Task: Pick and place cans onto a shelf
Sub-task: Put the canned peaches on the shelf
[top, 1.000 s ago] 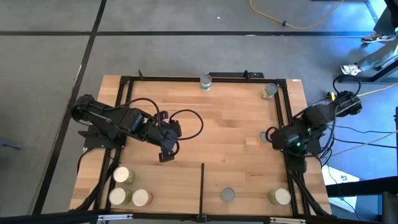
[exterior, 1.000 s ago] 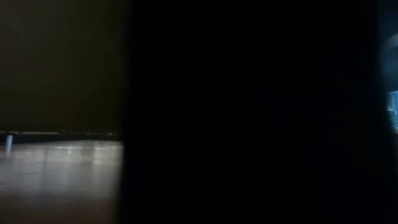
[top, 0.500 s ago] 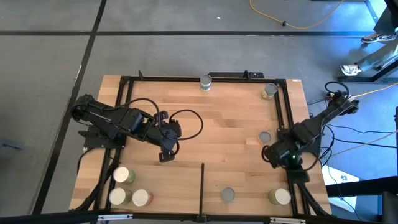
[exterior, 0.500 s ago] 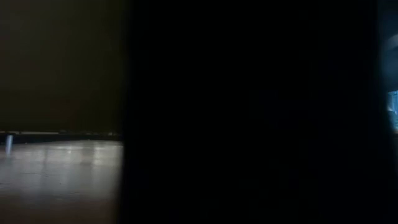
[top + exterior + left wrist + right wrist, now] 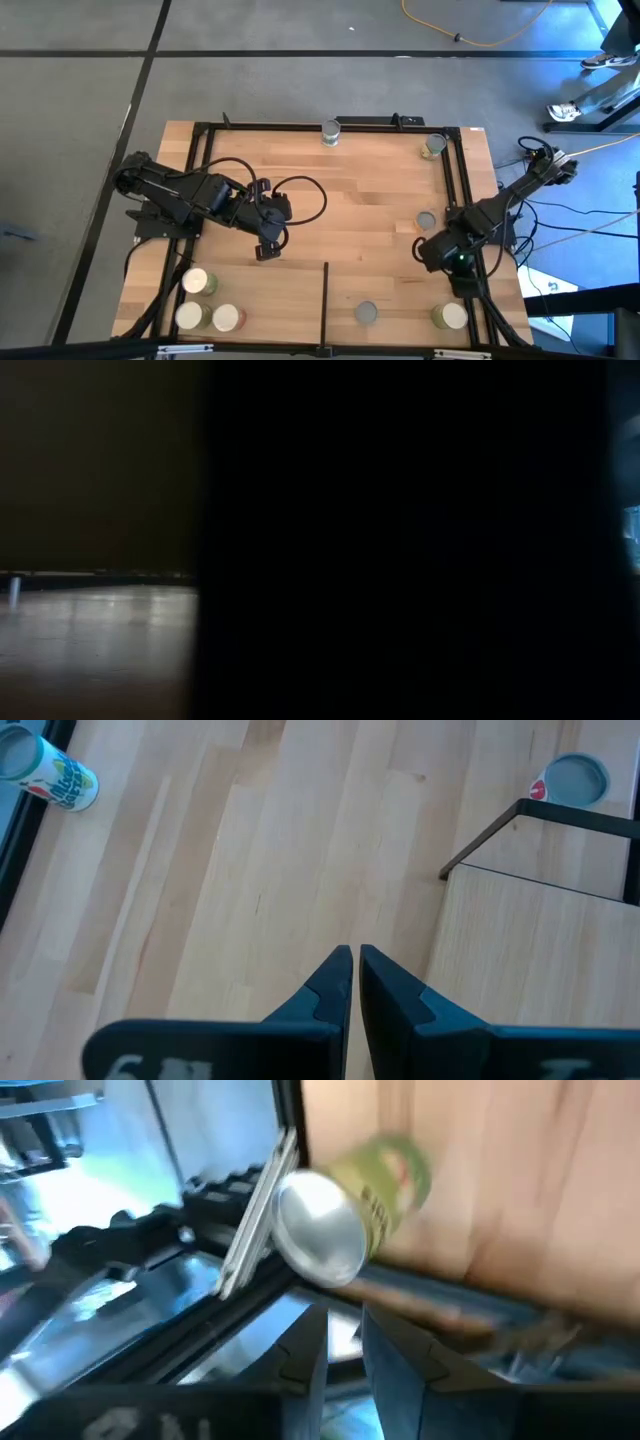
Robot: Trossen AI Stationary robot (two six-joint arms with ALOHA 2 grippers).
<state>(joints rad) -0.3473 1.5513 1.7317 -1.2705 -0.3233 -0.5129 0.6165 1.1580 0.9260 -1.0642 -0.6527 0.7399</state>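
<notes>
I see my right pincer (image 5: 343,1342), its fingers nearly together and holding nothing, has swung away from the grey-topped can (image 5: 427,220) toward the green can (image 5: 352,1205) at the near right corner of the tabletop (image 5: 360,230), which now lies just ahead of it, so I judge this one is the next pick.

Three cans (image 5: 205,305) cluster lower left on the desk (image 5: 340,215); two more sit lower right of the divider strip (image 5: 325,300).

Pale matt wood shelf (image 5: 350,215), black metal rails, shiny metal-topped can (image 5: 345,1220)
</notes>
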